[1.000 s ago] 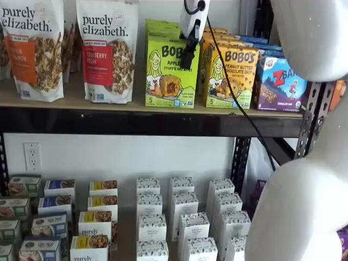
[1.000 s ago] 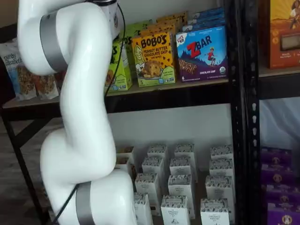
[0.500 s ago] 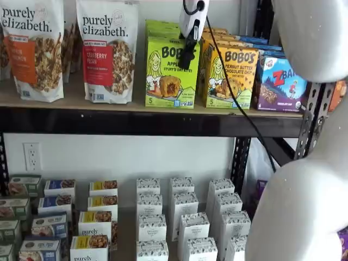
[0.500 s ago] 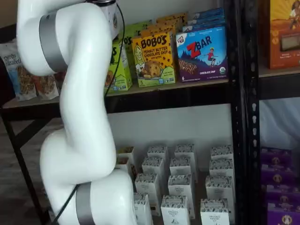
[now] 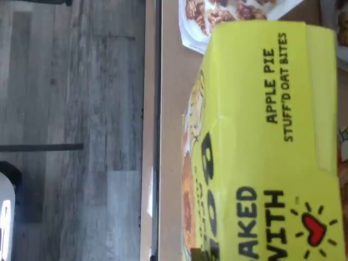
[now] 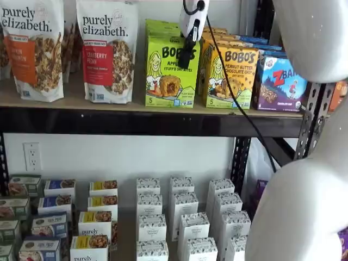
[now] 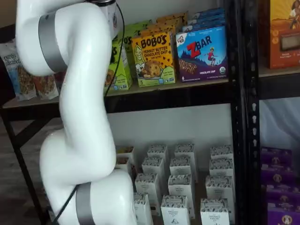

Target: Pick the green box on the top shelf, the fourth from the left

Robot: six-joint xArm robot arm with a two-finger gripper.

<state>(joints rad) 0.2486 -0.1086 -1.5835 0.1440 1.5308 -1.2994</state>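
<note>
One lime-green cardboard Bobo's Apple Pie carton (image 6: 171, 70) stands upright on the tan wood shelf (image 6: 70, 100); black fingers (image 6: 187, 54) hang before its top-right face; their spread cannot be told.

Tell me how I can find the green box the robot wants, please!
Look at the top shelf, the tan wood board with a thick black beam along its front. Past the tall Purely Elizabeth granola bags stands the green box, with the gripper hanging in front of it. It is lime green and says Apple Pie, while the Bobo's box beside it is yellow-orange.
</note>
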